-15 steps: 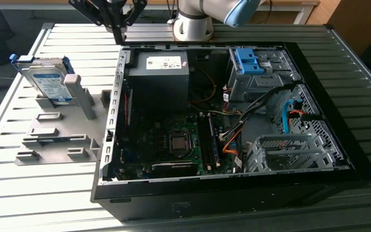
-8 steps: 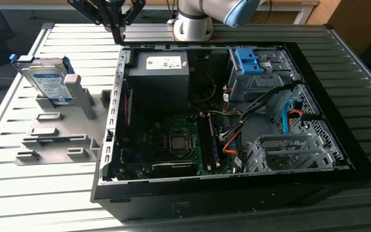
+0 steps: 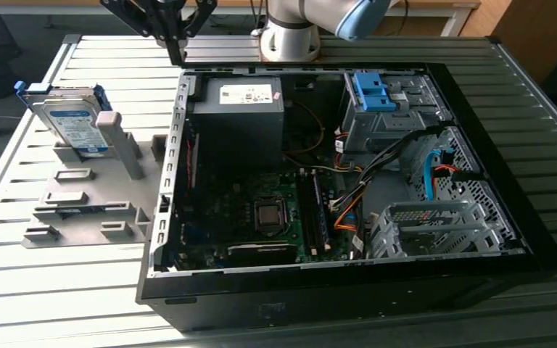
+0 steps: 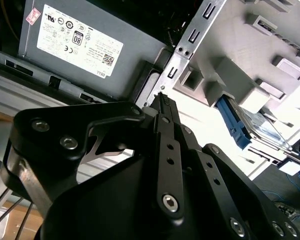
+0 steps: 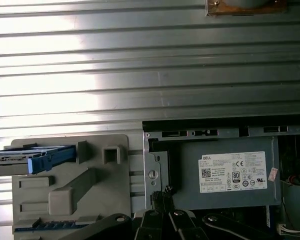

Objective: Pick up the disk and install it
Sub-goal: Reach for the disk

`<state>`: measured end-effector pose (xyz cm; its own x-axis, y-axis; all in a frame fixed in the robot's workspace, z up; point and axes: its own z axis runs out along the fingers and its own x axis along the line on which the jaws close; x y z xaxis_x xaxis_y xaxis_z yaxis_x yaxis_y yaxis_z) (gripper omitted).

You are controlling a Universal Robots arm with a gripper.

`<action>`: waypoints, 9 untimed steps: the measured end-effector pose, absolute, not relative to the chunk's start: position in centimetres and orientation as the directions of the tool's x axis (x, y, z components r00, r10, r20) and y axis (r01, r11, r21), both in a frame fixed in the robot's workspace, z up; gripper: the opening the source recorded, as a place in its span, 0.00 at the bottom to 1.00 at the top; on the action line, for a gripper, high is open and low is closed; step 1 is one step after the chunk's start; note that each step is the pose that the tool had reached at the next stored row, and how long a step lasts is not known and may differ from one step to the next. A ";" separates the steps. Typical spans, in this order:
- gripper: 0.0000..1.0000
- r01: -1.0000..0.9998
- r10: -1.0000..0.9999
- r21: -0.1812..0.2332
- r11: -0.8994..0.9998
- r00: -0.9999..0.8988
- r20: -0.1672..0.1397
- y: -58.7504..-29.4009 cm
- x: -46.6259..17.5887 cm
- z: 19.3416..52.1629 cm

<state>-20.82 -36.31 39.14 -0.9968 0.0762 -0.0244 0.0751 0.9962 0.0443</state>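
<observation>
The disk (image 3: 69, 122) is at the far left of the slatted table (image 3: 8, 290), in the exterior view's left. It's a flat silver drive with a white-and-blue label and a blue plastic frame round its edges. It stands on edge, leaning back, in a grey holder (image 3: 85, 196). In the first wrist view the disk (image 5: 25, 156) shows edge-on, blue frame outermost

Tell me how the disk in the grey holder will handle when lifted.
The disk looks like a metal slab, so probably stiff and dense for its size. Its flat silver faces may be slippery; the blue frame likely grips better. It stands on edge in the grey holder, so a sideways nudge could tip it.
</observation>
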 end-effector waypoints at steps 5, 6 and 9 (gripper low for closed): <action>0.11 0.075 0.076 0.044 0.996 -0.997 -0.024 -36.2 -21.0 39.1; 0.11 0.075 0.076 0.044 0.996 -0.997 -0.024 -36.2 -21.0 39.1; 0.11 0.075 0.076 0.044 0.996 -0.997 -0.024 -36.2 -21.0 39.1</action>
<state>-21.00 -36.17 39.12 -0.9968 0.0762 -0.0244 0.0751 0.9962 0.0443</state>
